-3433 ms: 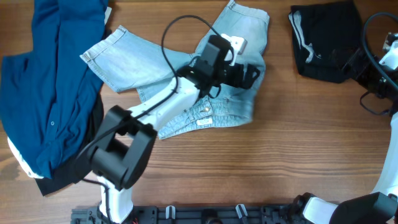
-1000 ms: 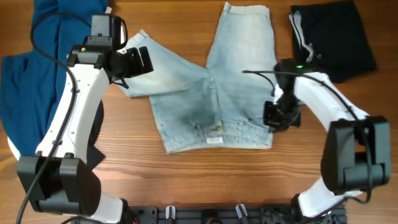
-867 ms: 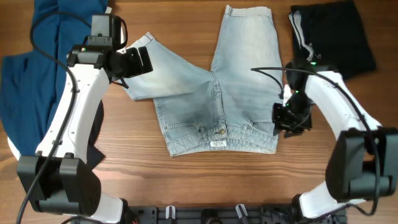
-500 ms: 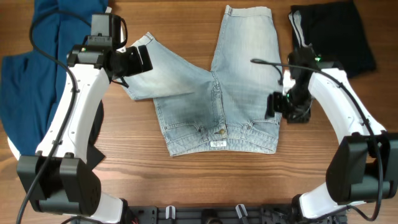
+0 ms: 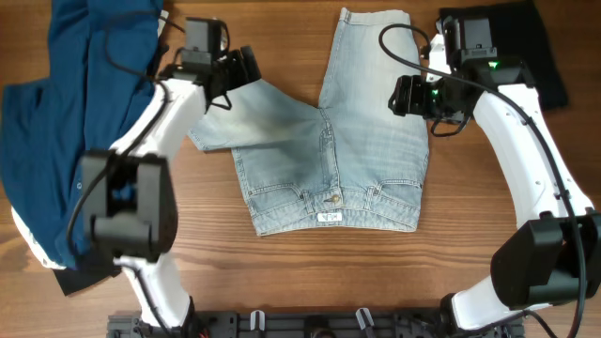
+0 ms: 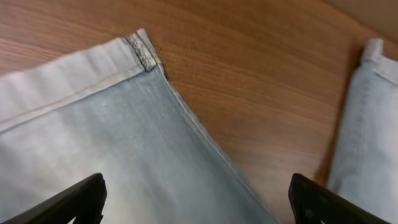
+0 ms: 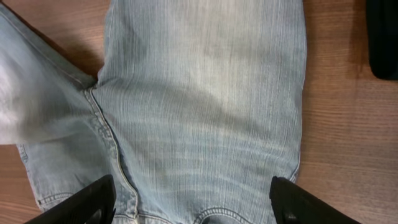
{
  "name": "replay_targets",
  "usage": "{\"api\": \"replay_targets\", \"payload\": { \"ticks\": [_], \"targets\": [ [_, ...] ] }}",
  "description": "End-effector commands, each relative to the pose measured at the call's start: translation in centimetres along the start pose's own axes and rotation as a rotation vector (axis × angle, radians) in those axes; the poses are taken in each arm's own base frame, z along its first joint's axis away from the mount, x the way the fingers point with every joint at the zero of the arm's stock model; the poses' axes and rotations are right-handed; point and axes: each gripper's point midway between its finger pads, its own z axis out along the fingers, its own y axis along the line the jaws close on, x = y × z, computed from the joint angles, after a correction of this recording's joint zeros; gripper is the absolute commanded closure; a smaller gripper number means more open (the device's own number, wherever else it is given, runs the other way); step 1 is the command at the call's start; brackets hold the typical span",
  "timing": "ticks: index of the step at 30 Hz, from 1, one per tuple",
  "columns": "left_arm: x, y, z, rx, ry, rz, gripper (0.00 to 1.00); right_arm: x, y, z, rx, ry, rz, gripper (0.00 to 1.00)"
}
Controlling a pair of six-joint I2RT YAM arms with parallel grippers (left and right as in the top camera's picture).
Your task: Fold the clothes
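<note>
The pale-blue denim shorts (image 5: 357,150) lie spread flat, waistband with label and button toward the front. One leg runs straight back and the other slants back-left. My left gripper (image 5: 244,69) is open and empty above the slanted leg (image 6: 124,137), near its hem corner. My right gripper (image 5: 404,96) is open and empty above the straight leg (image 7: 205,99). The left wrist gripper (image 6: 198,202) and the right wrist gripper (image 7: 194,202) show wide-apart fingertips holding nothing. The dark-blue shirt (image 5: 66,122) lies crumpled at the left. The black shorts (image 5: 512,52) lie at the back right.
Bare wood table (image 5: 470,244) surrounds the shorts at the front and right. Dark cloth (image 5: 103,253) pokes out under the shirt at the front left. The black shorts' edge shows in the right wrist view (image 7: 382,37). Cables loop above both arms.
The right arm has let go of the waistband's right end and moved back over the straight leg. The left gripper has shifted right along the slanted leg's hem. The shorts now lie flatter.
</note>
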Motion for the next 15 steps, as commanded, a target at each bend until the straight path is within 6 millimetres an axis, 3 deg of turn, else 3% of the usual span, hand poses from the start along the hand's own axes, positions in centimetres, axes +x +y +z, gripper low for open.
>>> {"api": "replay_targets", "payload": {
  "ticks": [1,11,15],
  "targets": [
    [1.0,0.0,2.8,0.020,0.007,-0.084,0.09,-0.7,0.6,-0.6,-0.024,-0.026,0.001,0.20],
    [1.9,-0.7,6.6,0.000,-0.062,-0.044,0.14,-0.3,0.3,-0.5,-0.006,-0.012,-0.012,0.20],
    [2.7,-0.7,7.3,-0.030,-0.067,-0.030,0.22,-0.4,0.3,-0.5,-0.007,-0.015,-0.012,0.20]
  ]
}}
